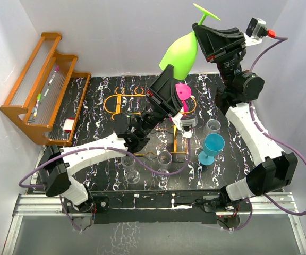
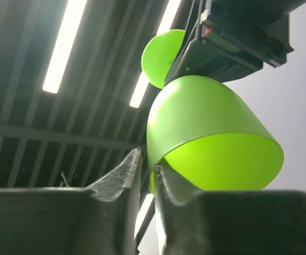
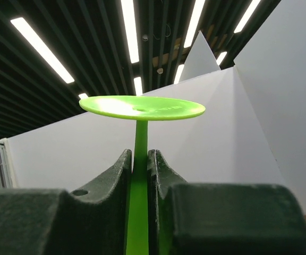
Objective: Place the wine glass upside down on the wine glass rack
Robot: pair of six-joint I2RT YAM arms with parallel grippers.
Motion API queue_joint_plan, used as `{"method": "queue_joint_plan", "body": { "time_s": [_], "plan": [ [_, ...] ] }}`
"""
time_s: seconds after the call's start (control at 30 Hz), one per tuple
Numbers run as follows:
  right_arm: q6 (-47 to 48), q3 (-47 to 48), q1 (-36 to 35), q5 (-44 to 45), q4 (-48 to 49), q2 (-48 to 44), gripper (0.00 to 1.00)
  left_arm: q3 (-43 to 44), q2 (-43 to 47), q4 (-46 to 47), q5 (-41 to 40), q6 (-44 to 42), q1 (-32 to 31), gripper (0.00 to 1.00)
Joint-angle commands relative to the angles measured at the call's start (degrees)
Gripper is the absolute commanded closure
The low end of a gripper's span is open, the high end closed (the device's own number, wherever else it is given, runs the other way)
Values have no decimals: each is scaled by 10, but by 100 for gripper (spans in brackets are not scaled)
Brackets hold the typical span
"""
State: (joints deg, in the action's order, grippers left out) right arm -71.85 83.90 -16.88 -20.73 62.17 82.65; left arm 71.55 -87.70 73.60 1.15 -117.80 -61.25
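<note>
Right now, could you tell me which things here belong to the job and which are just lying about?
Job: green wine glass, gold wire rack, left gripper, right gripper.
Lying about: pink glass, blue glass, clear glasses, wooden shelf.

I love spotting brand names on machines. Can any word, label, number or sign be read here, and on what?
No readable text in any view.
The pens on the wooden shelf: print, if any, too small to read.
The red and white patch above the green wine glass, left wrist view: blurred.
The glass itself: plain.
</note>
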Motion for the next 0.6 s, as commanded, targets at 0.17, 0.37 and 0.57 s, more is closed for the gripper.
{"method": "queue_joint_plan", "body": {
  "time_s": [0.17,0.37,0.57],
  "plan": [
    [286,136,-7,26,-275,-121,92,1,40,20,-18,-18,-3,27],
    [388,136,-7,59,-389,-200,92,-10,83,0,-49,-23,0,17],
    [436,7,-7,32,-478,-299,92,-13,128,-32,-113,-10,18,13]
  ]
}}
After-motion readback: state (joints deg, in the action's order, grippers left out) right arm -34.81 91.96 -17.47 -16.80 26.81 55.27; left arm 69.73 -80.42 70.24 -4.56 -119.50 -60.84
